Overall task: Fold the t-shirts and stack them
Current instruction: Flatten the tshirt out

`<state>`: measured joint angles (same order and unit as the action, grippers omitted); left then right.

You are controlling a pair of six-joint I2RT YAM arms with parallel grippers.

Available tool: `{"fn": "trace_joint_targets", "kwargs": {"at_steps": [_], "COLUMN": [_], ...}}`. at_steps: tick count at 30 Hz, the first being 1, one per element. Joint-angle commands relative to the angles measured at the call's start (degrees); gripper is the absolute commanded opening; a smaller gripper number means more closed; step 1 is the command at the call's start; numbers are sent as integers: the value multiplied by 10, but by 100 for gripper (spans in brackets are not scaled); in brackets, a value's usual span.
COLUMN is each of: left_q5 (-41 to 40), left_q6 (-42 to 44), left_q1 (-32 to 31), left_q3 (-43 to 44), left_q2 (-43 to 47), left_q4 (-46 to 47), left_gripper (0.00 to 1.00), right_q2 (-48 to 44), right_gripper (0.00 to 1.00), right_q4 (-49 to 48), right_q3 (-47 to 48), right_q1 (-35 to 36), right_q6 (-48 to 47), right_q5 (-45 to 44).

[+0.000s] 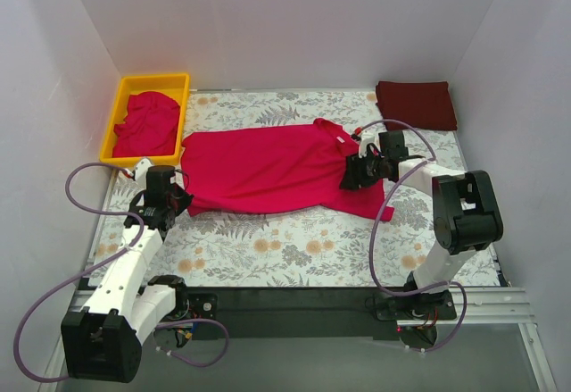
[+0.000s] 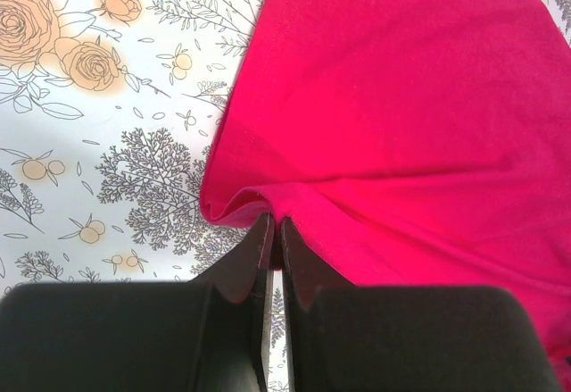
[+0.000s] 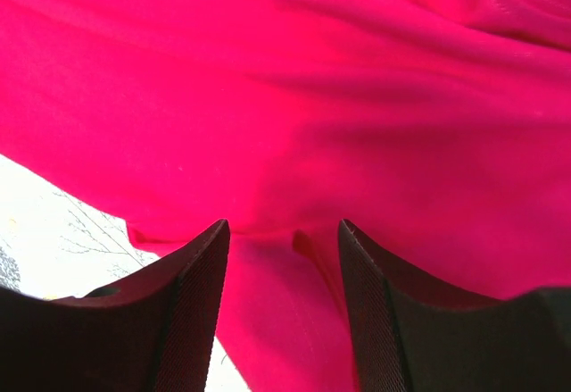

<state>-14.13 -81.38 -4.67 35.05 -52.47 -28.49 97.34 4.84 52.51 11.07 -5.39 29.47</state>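
A crimson-pink t-shirt (image 1: pixel 268 169) lies spread across the middle of the flowered table. My left gripper (image 1: pixel 171 197) is shut on its near-left corner; in the left wrist view (image 2: pixel 273 231) the cloth (image 2: pixel 401 115) is pinched between the fingers. My right gripper (image 1: pixel 355 176) rests on the shirt's right end, and in the right wrist view (image 3: pixel 284 236) its jaws are open over the cloth (image 3: pixel 294 97). More crimson-pink shirts (image 1: pixel 147 122) lie crumpled in the yellow tray (image 1: pixel 183 85). A folded dark maroon shirt (image 1: pixel 416 104) lies at the back right.
White walls close in the table on the left, back and right. The yellow tray stands at the back left corner. The flowered tablecloth (image 1: pixel 303 254) shows bare in front of the shirt.
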Motion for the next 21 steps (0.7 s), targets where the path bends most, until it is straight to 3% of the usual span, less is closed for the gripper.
{"fn": "trace_joint_targets", "kwargs": {"at_steps": [1,8,17,21], "left_q5": [-10,-4,1,2], "left_q6": [10,11,12,13], "left_q1": [3,3,2,3], "left_q3": [3,5,4,4], "left_q2": [2,-2,-2,0], "left_q4": [-2,-1,0,0], "left_gripper": [0,0,0,0], "right_q2": [17,18,-36,-72], "right_gripper": [58,46,10,7], "right_q4": [-4,3,23,43], "right_q3": [24,9,-25,-46], "right_q1": [4,4,5,17], "right_q6": [-31,-31,-17,10], "right_q5": [44,85,80,58]}}
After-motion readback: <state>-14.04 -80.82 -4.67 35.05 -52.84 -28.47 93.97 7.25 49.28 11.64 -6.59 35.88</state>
